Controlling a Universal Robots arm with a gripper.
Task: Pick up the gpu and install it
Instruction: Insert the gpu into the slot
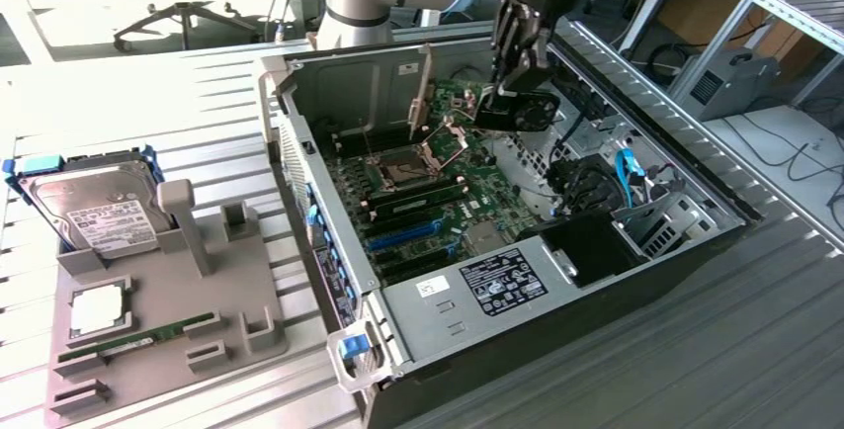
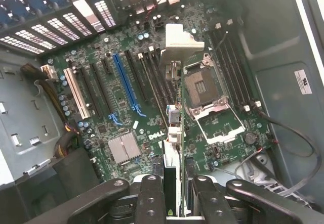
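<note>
Over motherboard (image 2: 116, 107), gpu (image 2: 174, 114) edge-on, thin (silver bracket)

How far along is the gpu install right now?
Pickup looks done: the gripper is shut on the gpu, held edge-on inside the open case. In hand: it hangs above the motherboard, near the CPU socket. Left: none of the expansion slots holds it yet.
</note>
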